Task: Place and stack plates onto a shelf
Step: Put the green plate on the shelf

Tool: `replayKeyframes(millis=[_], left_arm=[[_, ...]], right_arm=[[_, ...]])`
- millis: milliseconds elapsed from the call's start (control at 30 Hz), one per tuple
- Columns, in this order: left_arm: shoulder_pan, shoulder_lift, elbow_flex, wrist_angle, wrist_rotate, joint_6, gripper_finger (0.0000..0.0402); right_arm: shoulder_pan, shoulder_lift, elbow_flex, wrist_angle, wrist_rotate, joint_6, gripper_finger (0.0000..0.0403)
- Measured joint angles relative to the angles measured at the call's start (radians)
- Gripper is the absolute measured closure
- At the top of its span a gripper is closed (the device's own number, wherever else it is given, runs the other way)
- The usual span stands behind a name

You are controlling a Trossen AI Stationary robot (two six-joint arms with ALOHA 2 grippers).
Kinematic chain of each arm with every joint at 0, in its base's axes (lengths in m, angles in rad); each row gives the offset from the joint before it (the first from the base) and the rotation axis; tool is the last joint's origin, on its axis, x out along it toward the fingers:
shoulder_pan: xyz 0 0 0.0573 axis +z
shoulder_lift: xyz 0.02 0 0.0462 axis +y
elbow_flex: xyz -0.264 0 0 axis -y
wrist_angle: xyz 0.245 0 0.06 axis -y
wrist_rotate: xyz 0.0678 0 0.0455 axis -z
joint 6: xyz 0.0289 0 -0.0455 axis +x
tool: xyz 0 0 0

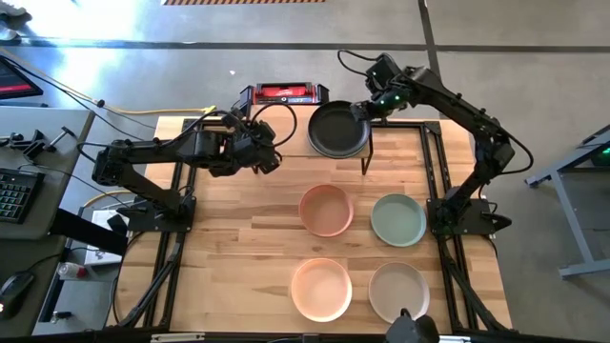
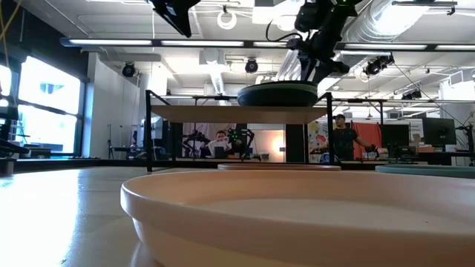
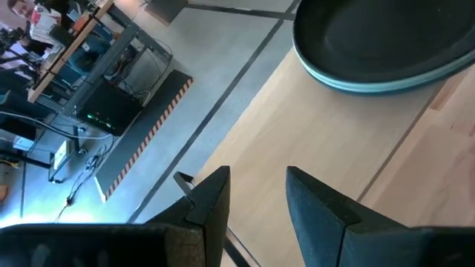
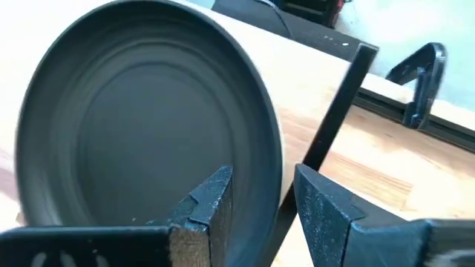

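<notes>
A black plate [image 1: 338, 131] [image 4: 141, 119] lies on top of a pale green plate [image 3: 371, 83] on the right half of the shelf [image 1: 297, 138] [image 2: 230, 113], at the table's far side. My right gripper [image 1: 365, 111] [image 4: 260, 204] hangs open over the black plate's right rim, one finger above the dish and one outside it. I see no touch. My left gripper [image 1: 272, 157] [image 3: 256, 200] hovers open over the shelf's left half with nothing between its fingers.
Several plates sit on the table in front of the shelf: peach-pink [image 1: 327, 210], pale green [image 1: 398, 219], peach [image 1: 321, 289] and beige [image 1: 398, 291]. A red-and-black device [image 1: 283, 93] stands behind the shelf. People sit and stand in the room beyond the table.
</notes>
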Motion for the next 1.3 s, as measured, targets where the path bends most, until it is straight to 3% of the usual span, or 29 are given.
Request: replayKeyframes(millis=[100, 267, 367, 733, 933, 1300], left_arm=[[0.000, 0.000, 0.000, -0.031, 0.045, -0.023, 0.0280], [0.000, 0.000, 0.000, -0.058, 0.258, -0.111, 0.0280], [-0.005, 0.000, 0.000, -0.058, 0.319, -0.159, 0.0280], [-0.043, 0.000, 0.000, -0.157, 0.391, -0.304, 0.0280], [-0.066, 0.000, 0.000, -0.197, 0.397, -0.311, 0.0280], [-0.108, 0.000, -0.062, -0.351, 0.453, -0.334, 0.0280]], right_arm=[[0.000, -0.004, 0.000, 0.002, -0.061, -0.040, 0.0279], [0.020, -0.026, 0.000, -0.005, -0.226, -0.057, 0.0279], [0.054, -0.038, 0.000, -0.016, -0.274, -0.058, 0.0279], [0.213, -0.041, 0.000, -0.084, -0.263, -0.076, 0.0279], [0.331, -0.041, 0.000, -0.134, -0.257, -0.037, 0.0279], [0.568, -0.041, 0.000, -0.143, -0.064, 0.152, 0.0279]])
